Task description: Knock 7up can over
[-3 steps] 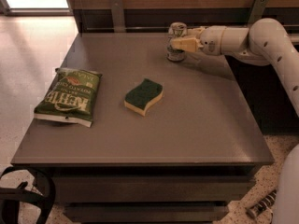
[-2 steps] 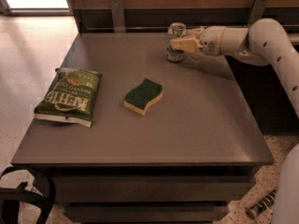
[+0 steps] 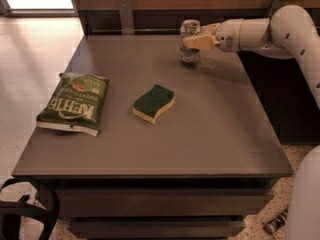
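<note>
7up can [image 3: 189, 28], a small silver-and-green metal cylinder, is held upright just above the grey table near its far edge, well apart from the green-and-yellow sponge [image 3: 154, 104] and green chip bag [image 3: 75, 103]. The tan gripper [image 3: 194, 42] is touching its right side. It is closed on the can.

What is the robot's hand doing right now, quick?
Gripper: right at the upright 7up can, at the back of the table; closed on the can.
</note>
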{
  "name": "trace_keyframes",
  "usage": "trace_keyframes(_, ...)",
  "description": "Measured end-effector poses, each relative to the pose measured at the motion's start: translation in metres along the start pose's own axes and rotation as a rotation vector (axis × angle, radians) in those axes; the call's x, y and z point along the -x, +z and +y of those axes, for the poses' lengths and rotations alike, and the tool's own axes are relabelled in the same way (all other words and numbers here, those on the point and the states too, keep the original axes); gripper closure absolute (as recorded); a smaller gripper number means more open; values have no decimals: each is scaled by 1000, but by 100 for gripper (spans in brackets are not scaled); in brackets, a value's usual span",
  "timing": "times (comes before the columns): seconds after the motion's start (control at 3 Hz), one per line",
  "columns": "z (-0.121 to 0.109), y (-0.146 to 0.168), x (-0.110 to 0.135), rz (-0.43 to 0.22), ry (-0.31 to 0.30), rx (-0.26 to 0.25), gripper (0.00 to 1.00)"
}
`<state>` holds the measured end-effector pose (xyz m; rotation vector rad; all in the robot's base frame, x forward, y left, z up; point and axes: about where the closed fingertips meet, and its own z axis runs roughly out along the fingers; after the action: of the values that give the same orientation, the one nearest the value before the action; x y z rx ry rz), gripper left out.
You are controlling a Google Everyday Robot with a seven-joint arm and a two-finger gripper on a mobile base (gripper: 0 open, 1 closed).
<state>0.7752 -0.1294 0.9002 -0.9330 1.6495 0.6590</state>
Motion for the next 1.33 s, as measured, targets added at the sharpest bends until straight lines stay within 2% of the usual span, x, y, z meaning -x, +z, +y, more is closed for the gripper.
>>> trace_keyframes(0.33,5,-16,15,91,-26,8,100)
trace_keyframes(0.67,16,-32,29,237,-68,4,100)
trace_keyframes(1.33,30,-39,33,483,-130,-30,100)
